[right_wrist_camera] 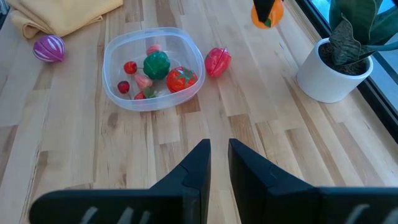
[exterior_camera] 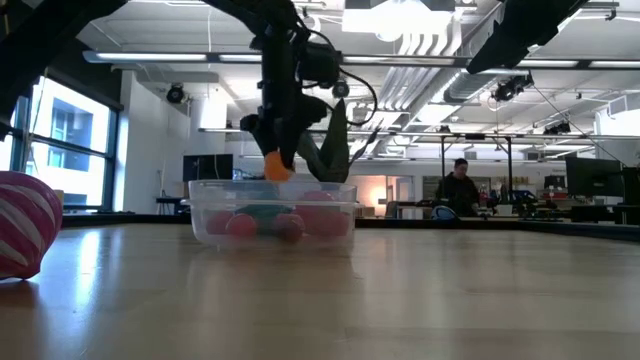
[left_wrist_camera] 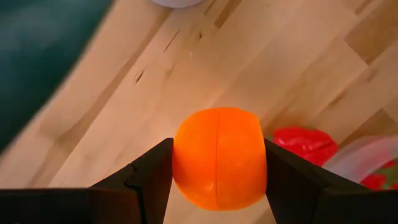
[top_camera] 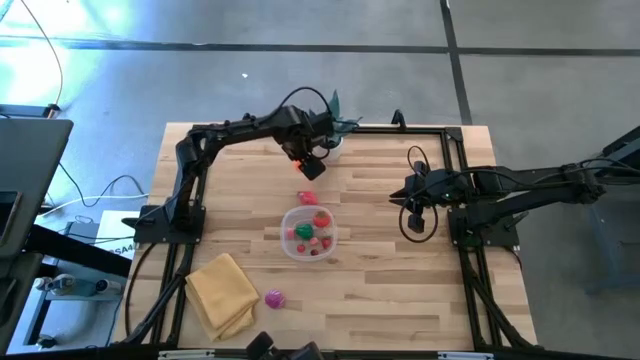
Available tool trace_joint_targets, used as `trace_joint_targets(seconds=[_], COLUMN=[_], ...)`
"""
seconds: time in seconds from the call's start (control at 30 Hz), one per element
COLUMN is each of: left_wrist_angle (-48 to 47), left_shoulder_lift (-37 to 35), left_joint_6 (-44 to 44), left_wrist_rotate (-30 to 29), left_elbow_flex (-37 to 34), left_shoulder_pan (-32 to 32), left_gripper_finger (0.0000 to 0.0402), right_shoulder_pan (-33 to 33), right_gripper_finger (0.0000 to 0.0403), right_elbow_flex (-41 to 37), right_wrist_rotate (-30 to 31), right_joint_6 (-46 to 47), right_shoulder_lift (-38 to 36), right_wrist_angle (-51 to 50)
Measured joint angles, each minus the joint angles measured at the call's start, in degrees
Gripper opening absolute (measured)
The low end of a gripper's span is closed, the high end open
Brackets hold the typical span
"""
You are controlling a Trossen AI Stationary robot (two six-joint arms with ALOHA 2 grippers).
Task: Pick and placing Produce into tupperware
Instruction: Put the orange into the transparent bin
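My left gripper (top_camera: 308, 163) hangs above the table's far middle, shut on a round orange toy fruit (left_wrist_camera: 219, 157), just beyond the clear round tupperware (top_camera: 288, 245). The tupperware holds several small red, pink and green produce pieces (right_wrist_camera: 155, 65). A red piece (top_camera: 307, 197) lies on the wood between the tupperware and the left gripper. A striped magenta piece (top_camera: 274, 298) lies near the front edge beside the yellow cloth. My right gripper (right_wrist_camera: 219, 155) waits slightly open over the table's right side, touching nothing. My left gripper pinches the orange fruit between its two fingers (left_wrist_camera: 149, 174), one on each side of its round body (left_wrist_camera: 183, 162). The fingers point down from above. The fruit is lifted clear of the table, seen above the tupperware's rim height in the low view (exterior_camera: 277, 165).
A spiky green plant in a white pot (right_wrist_camera: 336, 62) stands at the far edge, close behind the left gripper. A folded yellow cloth (top_camera: 222, 290) lies at the front left. Black frame rails (top_camera: 460, 180) border the table. Bare wood (top_camera: 380, 280) lies front right of the tupperware.
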Motion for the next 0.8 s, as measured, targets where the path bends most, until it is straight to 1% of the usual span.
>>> trace_joint_targets(seconds=[0.13, 0.2, 0.33, 0.47, 0.7, 0.8], left_wrist_angle=[-3.6, -3.6, -4.5, -5.8, -4.9, -1.0], left_shoulder_lift=[-0.6, -1.7, -5.4, -9.6, -16.4, -18.9], left_joint_6=[0.0, 0.0, 0.0, 0.0, 0.0, 0.2], left_wrist_rotate=[-0.1, 0.0, -0.2, -2.5, -3.5, -3.5], left_elbow_flex=[3.0, 3.5, 3.6, 3.5, 0.4, -3.3], left_shoulder_pan=[-0.9, -1.6, -3.4, -6.1, -13.2, -16.9], left_gripper_finger=[0.0205, 0.0205, 0.0205, 0.0205, 0.0205, 0.0205], right_shoulder_pan=[0.0, 0.0, 0.0, 0.0, 0.0, 0.0], right_gripper_finger=[0.0046, 0.0046, 0.0046, 0.0046, 0.0046, 0.0046], right_elbow_flex=[0.0, 0.0, 0.0, 0.0, 0.0, 0.0], right_wrist_rotate=[0.0, 0.0, 0.0, 0.0, 0.0, 0.0], right_joint_6=[0.0, 0.0, 0.0, 0.0, 0.0, 0.0], right_shoulder_lift=[0.0, 0.0, 0.0, 0.0, 0.0, 0.0], right_wrist_angle=[0.0, 0.0, 0.0, 0.0, 0.0, 0.0])
